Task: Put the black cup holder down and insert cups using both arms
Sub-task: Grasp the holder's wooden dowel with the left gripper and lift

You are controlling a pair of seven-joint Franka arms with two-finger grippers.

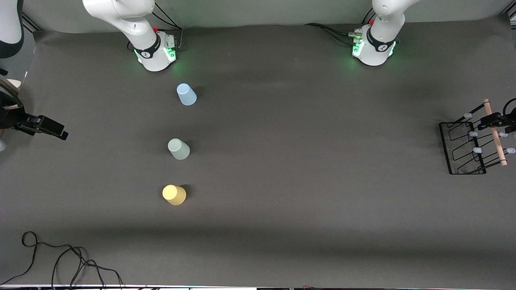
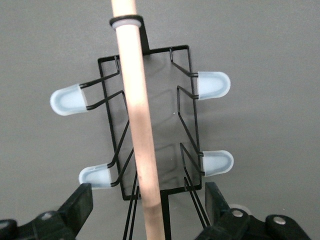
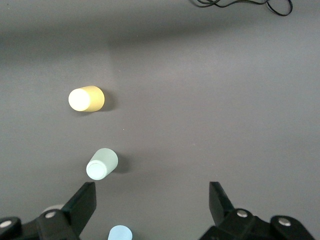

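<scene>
Rack: black wire cup holder with wooden rod handle [image 1: 473, 139] stands at the bench's left-arm end.
Left claw [image 2: 145, 207]: released, straddling the rod, across its long axis.
Right claw [image 3: 150, 207]: released, waiting above the pastel plastic cups [image 1: 178, 149].

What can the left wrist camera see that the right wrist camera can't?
Only the left wrist view shows the black cup holder with its wooden handle and pale pegs, right under the left gripper, whose jaws are open on either side of the handle.

Only the right wrist view shows the yellow cup, the green cup and the blue cup, all upside down, below the open right gripper.

Both show the dark grey table.
</scene>
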